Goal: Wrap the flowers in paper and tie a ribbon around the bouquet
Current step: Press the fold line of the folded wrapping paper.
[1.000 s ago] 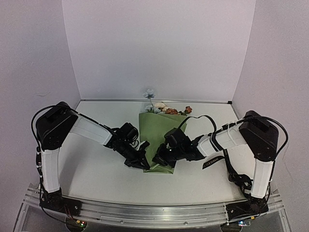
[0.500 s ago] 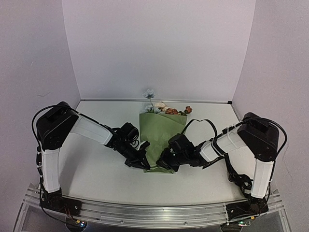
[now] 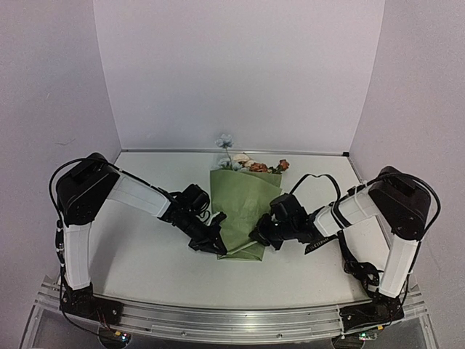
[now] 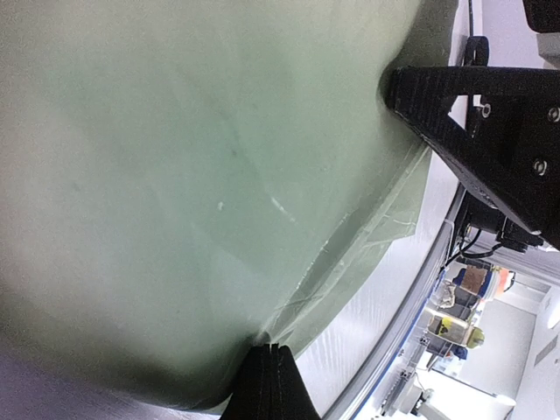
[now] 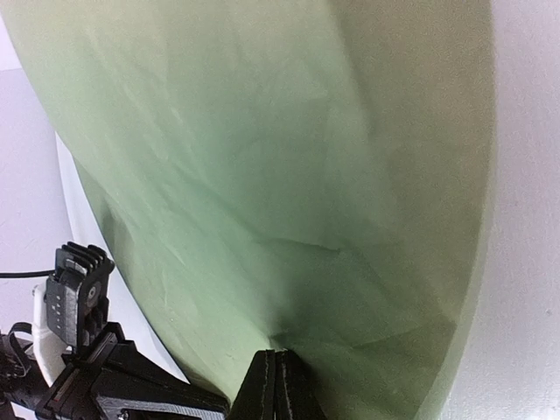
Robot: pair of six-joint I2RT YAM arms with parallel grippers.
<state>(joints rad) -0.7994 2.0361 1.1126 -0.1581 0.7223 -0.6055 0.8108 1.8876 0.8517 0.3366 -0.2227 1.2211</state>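
The paper (image 3: 243, 203) is lying folded mid-table. The left gripper (image 3: 218, 246) is clamping its 7 o'clock edge in closed jaws, and the right gripper (image 3: 259, 237) is clamping its 5 o'clock edge. The flowers (image 3: 247, 164) are poking out at 12 o'clock, and the ribbon (image 3: 318, 245) is lying at 4 o'clock.

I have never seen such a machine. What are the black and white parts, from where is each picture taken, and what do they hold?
These are two robot arms, fixed at the near edge of a table. The wide picture comes from a camera above and behind them; the two close pictures come from cameras on their wrists. On the table lie flowers in green paper, blooms sticking out at the far end. A black ribbon shows under the right arm. The left gripper and the right gripper are both shut, each pinching the paper at its near end.
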